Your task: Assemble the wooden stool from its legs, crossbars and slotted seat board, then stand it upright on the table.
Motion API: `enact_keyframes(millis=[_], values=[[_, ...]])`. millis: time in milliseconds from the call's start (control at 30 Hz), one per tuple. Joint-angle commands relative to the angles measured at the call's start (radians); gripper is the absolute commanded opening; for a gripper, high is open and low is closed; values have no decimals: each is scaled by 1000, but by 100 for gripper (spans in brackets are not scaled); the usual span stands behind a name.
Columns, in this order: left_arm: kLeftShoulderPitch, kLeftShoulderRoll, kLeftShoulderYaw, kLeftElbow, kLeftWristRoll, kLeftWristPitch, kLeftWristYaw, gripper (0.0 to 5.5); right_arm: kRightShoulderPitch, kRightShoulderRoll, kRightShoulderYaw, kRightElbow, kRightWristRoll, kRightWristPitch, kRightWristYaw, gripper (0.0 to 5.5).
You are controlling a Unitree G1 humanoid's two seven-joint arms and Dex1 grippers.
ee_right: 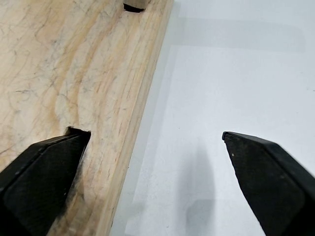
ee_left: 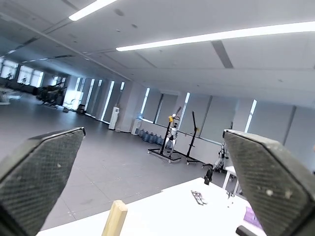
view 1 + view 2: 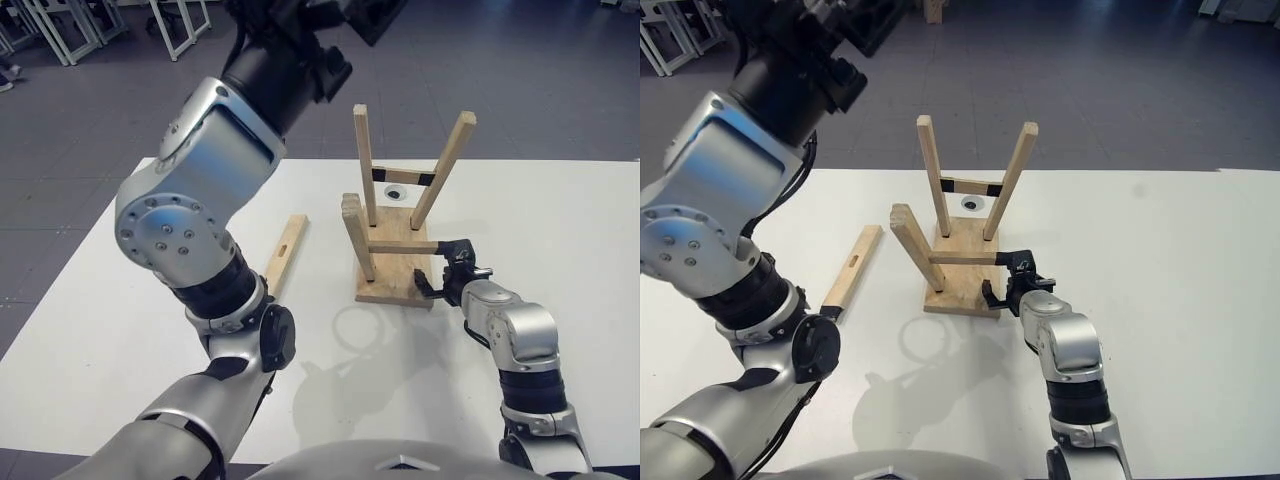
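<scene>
Currently, the stool [image 3: 400,246] is sitting inverted at the centre of the eye views. Its seat board [image 3: 392,284] is lying flat on the desk [image 3: 560,220], with three legs [image 3: 364,165] standing up from it, one crossbar linking two of them and another jutting from the third. A loose leg [image 3: 285,253] is lying flat on the desk just left of the board. The right hand [image 3: 1005,277] is hovering at the board's lower right corner with fingers spread, pinching nothing; in the right wrist view one finger is lying over the wood beside an empty slot [image 1: 78,132] and the other over bare desk. The left hand [image 2: 153,131] is hanging high at the upper edge of the eye views, fingers spread wide and carrying nothing. Judging by appearance, the parts are likely handling as light, stiff, smooth timber. The loose leg is best taken across its narrow faces near mid-length. The board is best taken by its edge and not by the legs, since the joints are probably only pressed in and may be working loose under side load. The left arm is covering the loose leg's near end in the left eye view, the frame is cutting off the left hand, and how deeply the tenons are seating cannot be told.
</scene>
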Motion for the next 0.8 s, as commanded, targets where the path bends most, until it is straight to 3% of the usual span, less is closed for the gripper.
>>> enact_keyframes(millis=[33, 567, 700, 800], values=[[113, 4, -52, -12, 9, -6, 13, 520, 51, 4, 20, 72, -35, 19, -13, 509], [158, -9, -100, -20, -150, -104, 71, 520, -31, 26, 17, 249, -49, -105, -11, 509], [207, 7, -131, -57, -143, -119, 95, 520, -23, 28, 25, 246, -47, -103, -10, 509], [232, 11, -186, 50, -76, -139, 40, 520, -13, 29, 25, 235, -46, -98, -10, 509]])
